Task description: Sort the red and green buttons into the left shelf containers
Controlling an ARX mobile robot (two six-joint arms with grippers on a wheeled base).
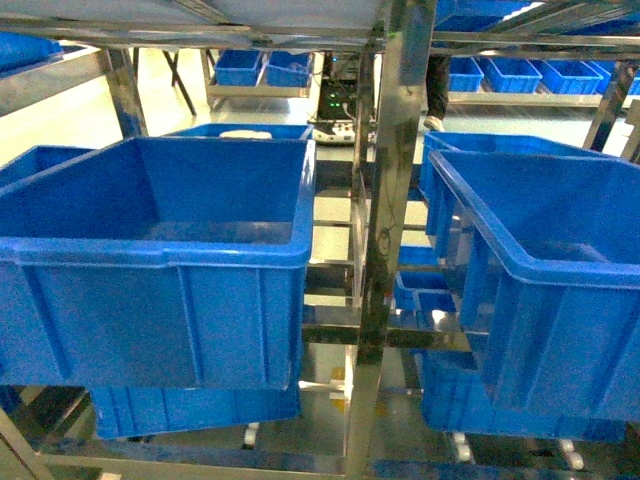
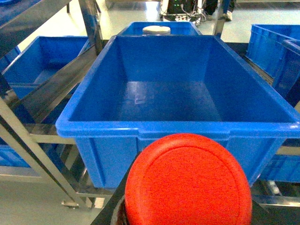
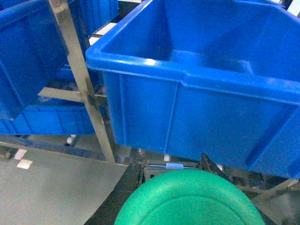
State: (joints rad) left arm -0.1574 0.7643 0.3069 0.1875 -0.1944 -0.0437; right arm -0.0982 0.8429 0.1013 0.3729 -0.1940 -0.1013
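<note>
Filling the bottom of the left wrist view is a round red button cap (image 2: 188, 180), very close to the camera, just in front of a large blue bin (image 2: 117, 126) that sits on a metal shelf frame (image 2: 47, 89). A round green button cap (image 3: 190, 199) fills the bottom of the right wrist view the same way, below another blue bin (image 3: 197, 112). Both pincers are only partly visible, so I cannot tell if they grasp these buttons. From the head camera, both bins look empty inside.
</note>
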